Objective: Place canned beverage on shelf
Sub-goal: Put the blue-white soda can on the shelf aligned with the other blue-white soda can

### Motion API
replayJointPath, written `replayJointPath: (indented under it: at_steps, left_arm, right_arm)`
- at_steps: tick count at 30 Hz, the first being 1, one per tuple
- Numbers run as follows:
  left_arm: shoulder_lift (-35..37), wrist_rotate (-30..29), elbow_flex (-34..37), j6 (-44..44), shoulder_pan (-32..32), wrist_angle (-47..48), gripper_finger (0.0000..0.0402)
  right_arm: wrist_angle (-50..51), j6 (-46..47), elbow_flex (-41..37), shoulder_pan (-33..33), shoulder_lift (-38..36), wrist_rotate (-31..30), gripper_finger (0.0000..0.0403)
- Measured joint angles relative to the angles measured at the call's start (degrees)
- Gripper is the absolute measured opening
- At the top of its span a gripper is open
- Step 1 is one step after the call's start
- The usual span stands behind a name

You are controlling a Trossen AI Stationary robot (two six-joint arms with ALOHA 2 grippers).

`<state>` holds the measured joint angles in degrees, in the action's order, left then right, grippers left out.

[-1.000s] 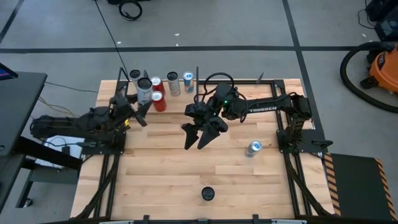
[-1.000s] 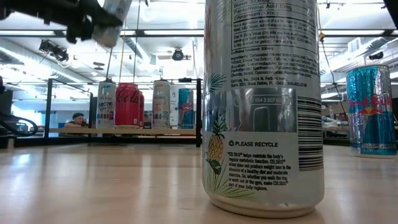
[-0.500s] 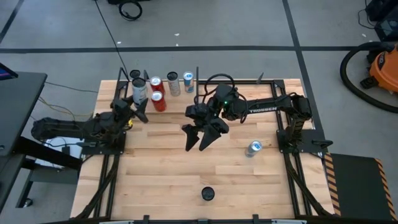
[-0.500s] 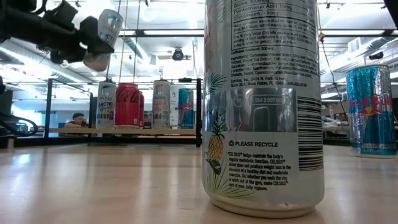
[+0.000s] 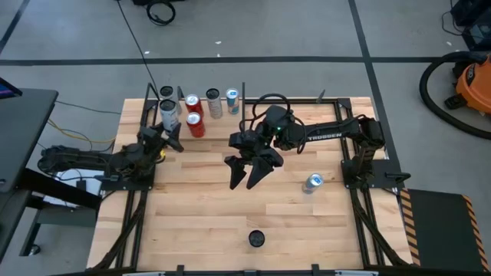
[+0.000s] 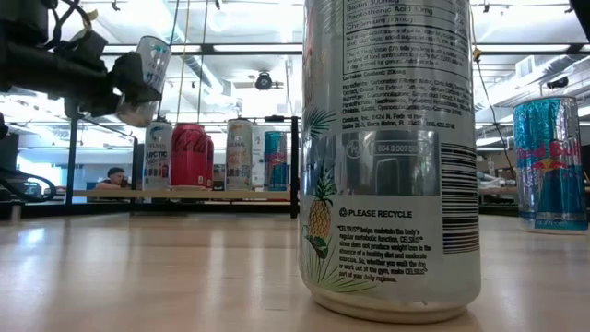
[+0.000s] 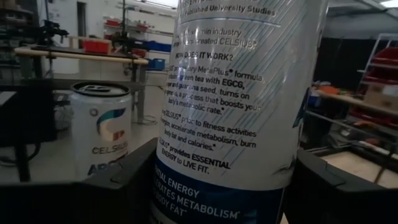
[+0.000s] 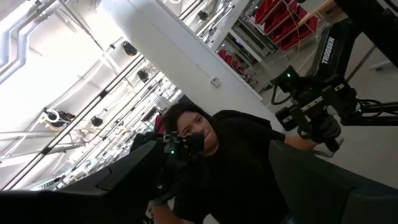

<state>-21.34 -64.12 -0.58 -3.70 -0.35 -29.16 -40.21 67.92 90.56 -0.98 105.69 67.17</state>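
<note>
I hold the canned beverage (image 5: 168, 115) in my left gripper (image 5: 166, 132), clamped between both fingers. It is a tall, slim silver-white Celsius can (image 7: 233, 106) with printed text, tilted off upright in the low view (image 6: 145, 81) and raised above the shelf (image 5: 230, 119). The shelf is a pale wood board between thin black uprights at the table's far edge, carrying several upright cans.

My two arms are dark, jointed and matte. The right arm (image 5: 330, 134) carries white TROSSEN lettering along its forearm, a green light glowing near its wrist, and a black cable looping above it. The left arm (image 5: 92, 159) has black cables along its length, yellow at the wrist.
</note>
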Motion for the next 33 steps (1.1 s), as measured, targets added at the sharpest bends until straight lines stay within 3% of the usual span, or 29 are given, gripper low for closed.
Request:
replayJointPath:
  at_steps: [6,14,20,26,33]
  left_arm:
    - [0.02,-0.19,0.0,0.7,1.0,0.53,0.0264]
    - [0.0,0.16,0.02,1.39,1.32,0.45,0.0264]
    - [0.0,4.15,0.04,1.45,1.32,-0.27,0.0264]
    - [0.0,4.95,0.04,1.4,1.3,-0.25,0.0264]
    - [0.0,5.5,0.07,1.44,1.3,-0.23,0.0264]
  right_arm:
    - [0.02,0.02,0.0,-1.03,0.0,-0.44,0.0313]
    - [0.02,-0.22,0.0,-1.69,0.0,-6.88,0.0313]
    - [0.07,-0.92,0.0,-2.82,0.0,-12.06,0.0313]
    - [1.66,-7.88,0.0,-3.47,0.04,-11.78,0.0313]
    - [1.1,-9.49,0.0,-3.49,0.04,-14.35,0.0313]
